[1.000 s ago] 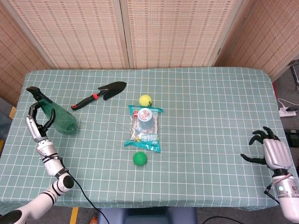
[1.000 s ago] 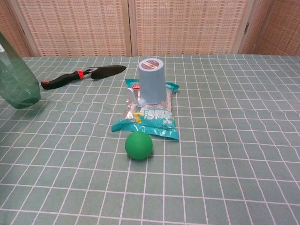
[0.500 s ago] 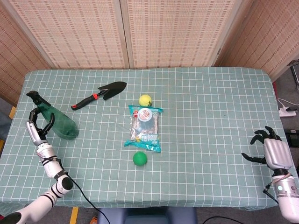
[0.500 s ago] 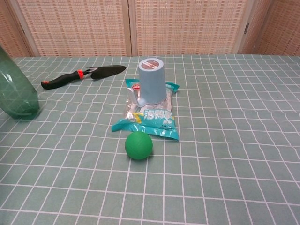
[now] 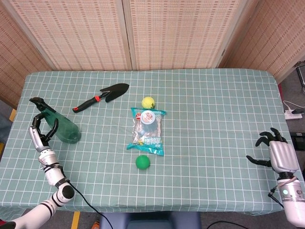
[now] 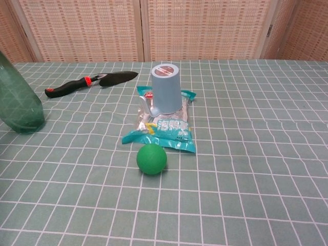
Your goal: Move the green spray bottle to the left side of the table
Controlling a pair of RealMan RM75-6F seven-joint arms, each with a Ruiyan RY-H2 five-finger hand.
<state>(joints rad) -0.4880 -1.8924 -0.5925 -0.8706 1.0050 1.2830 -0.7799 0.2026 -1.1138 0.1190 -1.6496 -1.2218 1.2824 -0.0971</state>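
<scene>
On the far left I see my left hand (image 5: 40,130) at the edge of the table (image 5: 219,100). Its fingers curl around the green spray bottle (image 5: 59,125), but I cannot tell from the head view if they really press on it or are just beside it. The bottle stands on the left side of the table, close to the left border; in the chest view only its lower body shows at the picture's left edge, standing on the cloth.

More to the right and further back lies a small trowel (image 5: 102,96) with black blade and handle. In the middle there is a snack packet (image 5: 147,131) with a blue cup (image 6: 166,95) standing upside down on it. A yellow ball (image 5: 148,102) lies just behind the packet and a green ball (image 5: 142,162) just in front of it.

On the far right my right hand (image 5: 274,154) is near the table's right edge, fingers spread apart and holding nothing.
</scene>
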